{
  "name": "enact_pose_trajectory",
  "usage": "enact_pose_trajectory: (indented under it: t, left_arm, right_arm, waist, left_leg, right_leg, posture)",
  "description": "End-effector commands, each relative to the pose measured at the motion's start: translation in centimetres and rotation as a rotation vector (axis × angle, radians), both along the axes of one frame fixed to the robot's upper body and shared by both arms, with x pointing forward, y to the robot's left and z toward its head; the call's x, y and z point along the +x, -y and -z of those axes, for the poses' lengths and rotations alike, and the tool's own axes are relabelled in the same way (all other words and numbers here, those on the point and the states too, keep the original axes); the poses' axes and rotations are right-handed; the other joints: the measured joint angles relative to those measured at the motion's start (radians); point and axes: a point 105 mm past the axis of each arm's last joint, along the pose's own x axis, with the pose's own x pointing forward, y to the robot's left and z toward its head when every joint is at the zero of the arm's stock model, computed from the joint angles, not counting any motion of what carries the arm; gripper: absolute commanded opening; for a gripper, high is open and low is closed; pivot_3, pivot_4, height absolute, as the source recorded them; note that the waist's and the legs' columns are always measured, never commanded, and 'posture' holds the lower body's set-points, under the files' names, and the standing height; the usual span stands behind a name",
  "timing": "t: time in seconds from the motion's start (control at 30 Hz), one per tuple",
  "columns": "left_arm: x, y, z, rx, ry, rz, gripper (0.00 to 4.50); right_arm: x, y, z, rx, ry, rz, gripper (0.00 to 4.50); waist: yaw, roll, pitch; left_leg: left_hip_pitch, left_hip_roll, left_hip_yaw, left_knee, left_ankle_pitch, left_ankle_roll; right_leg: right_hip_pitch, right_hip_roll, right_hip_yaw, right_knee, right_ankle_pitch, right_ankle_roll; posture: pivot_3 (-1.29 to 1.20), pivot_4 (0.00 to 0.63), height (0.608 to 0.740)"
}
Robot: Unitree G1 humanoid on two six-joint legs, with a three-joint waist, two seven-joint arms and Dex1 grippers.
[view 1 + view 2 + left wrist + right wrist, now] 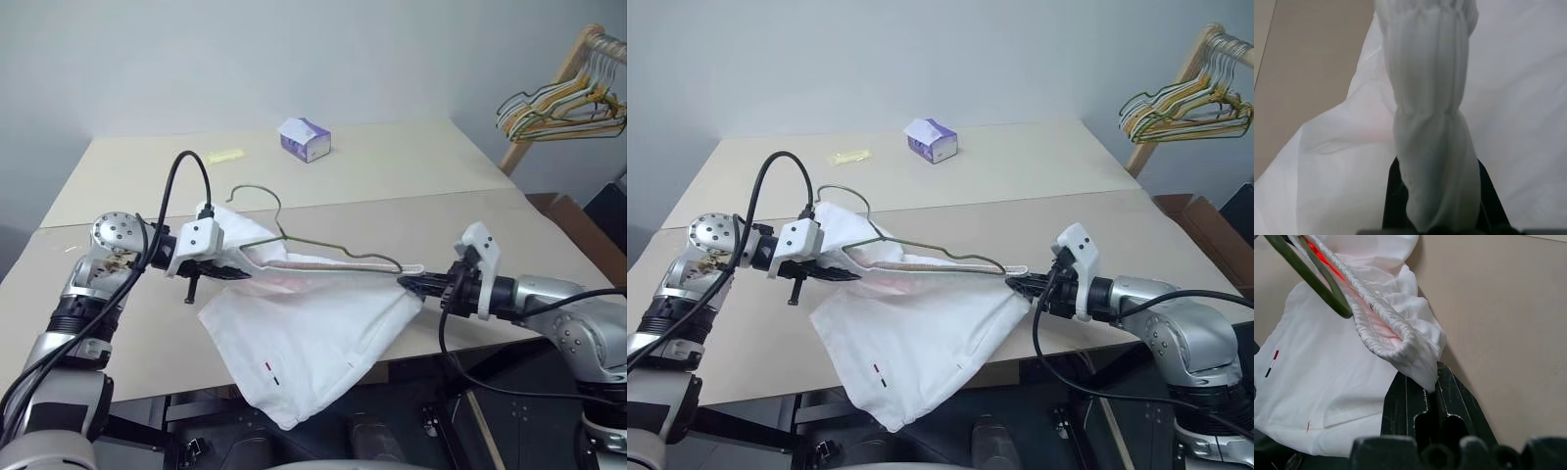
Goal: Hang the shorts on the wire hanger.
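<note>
Out beyond both end effectors, on the far part of the beige table (pixel 392 176), sits a small purple-and-white tissue box (pixel 305 139), with a pale yellow slip (pixel 224 156) lying flat to its left, nearer the left end effector's side. Well off past the right end effector, a wooden rack (pixel 549 93) carries a bunch of yellow-green hangers (pixel 563 110). None of that is near the cloth; the stretch between the two end effectors is open.

Now the shorts (pixel 313 338): white, pulled out in a long line between the arms above the table's near edge. The left end effector (pixel 220 266) is clamped tight on one end of the gathered waistband, the bunched elastic rising straight out from between its black fingers (pixel 1393 196) in the left wrist view. The right end effector (pixel 413 285) is pinched shut on the other end, a fold of waistband caught at its tips.

The hanger (pixel 323 250), thin dull wire, lies along the taut waistband between the two end effectors, its hook curling up beside the left one, its far shoulder bending down just short of the right one. The wire's corner sits right at the waistband's opening; whether it is inside the cloth I cannot tell. Below the band the fabric sags in a loose sheet, its lowest corner hanging past the table edge, with two small dark marks (pixel 271 372) near the hem.
</note>
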Motion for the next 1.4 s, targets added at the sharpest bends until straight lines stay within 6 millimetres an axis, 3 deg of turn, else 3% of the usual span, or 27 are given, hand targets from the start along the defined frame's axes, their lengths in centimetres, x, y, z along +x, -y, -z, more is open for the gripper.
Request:
enact_pose_trajectory:
  t: [0.03, 0.37, 0.63, 0.83, 0.9, 1.07, 1.23, 1.4]
  left_arm:
    - [0.3, -1.4, -0.3, 0.004, 0.005, -0.054, 0.00]
    - [0.1, -1.3, -0.2, -0.003, -0.005, -0.041, 0.00]
    - [0.7, -3.1, 2.1, 0.202, 0.036, -0.080, 0.00]
    - [1.4, -3.9, 3.2, 0.291, 0.052, -0.116, 0.00]
    - [1.8, -3.6, 3.3, 0.306, 0.067, -0.109, 0.00]
    - [3.3, -0.6, 2.6, 0.210, 0.077, -0.137, 0.00]
    - [3.6, 1.1, 2.1, 0.140, 0.063, -0.124, 0.00]
    - [4.2, 1.2, 1.2, 0.110, 0.078, -0.142, 0.00]
  right_arm:
    - [0.4, 1.8, -1.6, -0.035, 0.065, 0.053, 0.03]
    - [0.3, 1.8, -1.6, -0.038, 0.067, 0.046, 0.03]
    - [0.4, 2.0, -2.2, -0.041, 0.086, 0.045, 0.03]
    - [0.0, 0.6, -3.2, -0.042, 0.131, -0.019, 0.03]
    - [0.0, -0.4, -3.7, -0.044, 0.157, -0.054, 0.03]
    - [-0.6, -4.3, -4.5, -0.061, 0.208, -0.179, 0.03]
    - [-0.2, -5.7, -3.8, -0.151, 0.233, -0.193, 0.03]
    - [0.6, -4.9, -2.3, -0.284, 0.234, -0.132, 1.52]
  waist:
    - [0.000, 0.000, 0.000]
    - [-0.001, 0.000, 0.000]
    - [-0.001, 0.000, 0.000]
    - [-0.001, 0.000, 0.000]
    - [-0.001, 0.000, 0.000]
    - [-0.001, 0.000, 0.000]
    - [-0.002, 0.000, 0.000]
    - [-0.002, 0.000, 0.000]
  left_leg:
    - [0.000, 0.000, 0.000, 0.000, 0.000, 0.000]
    - [0.000, 0.000, 0.000, 0.000, 0.000, 0.000]
    - [0.000, 0.000, 0.000, 0.000, 0.000, 0.000]
    - [0.000, 0.000, 0.001, 0.000, 0.000, 0.000]
    - [0.000, 0.000, 0.001, 0.000, 0.000, 0.000]
    - [0.000, 0.000, 0.000, 0.000, 0.000, 0.000]
    - [-0.002, 0.000, 0.000, 0.000, 0.000, 0.000]
    - [-0.002, 0.000, 0.002, 0.001, 0.000, 0.000]
  right_leg:
    - [0.000, 0.000, 0.000, 0.000, 0.000, 0.000]
    - [0.000, 0.000, 0.000, 0.000, 0.000, 0.000]
    - [0.000, 0.000, 0.000, 0.000, 0.000, 0.000]
    - [0.000, 0.000, 0.000, 0.000, 0.000, 0.000]
    - [0.000, 0.000, 0.000, 0.000, 0.000, 0.000]
    - [0.000, 0.000, 0.000, 0.000, 0.000, 0.000]
    - [-0.001, 0.000, 0.000, 0.000, 0.000, 0.000]
    - [-0.001, 0.000, 0.000, 0.000, 0.000, 0.000]
  posture:
    - [-0.10, 0.000, 0.740]
    - [-0.10, 0.000, 0.740]
    - [-0.11, 0.000, 0.740]
    - [-0.11, 0.000, 0.740]
    - [-0.10, 0.000, 0.740]
    - [-0.11, 0.000, 0.740]
    - [-0.11, 0.000, 0.740]
    - [-0.11, 0.000, 0.740]
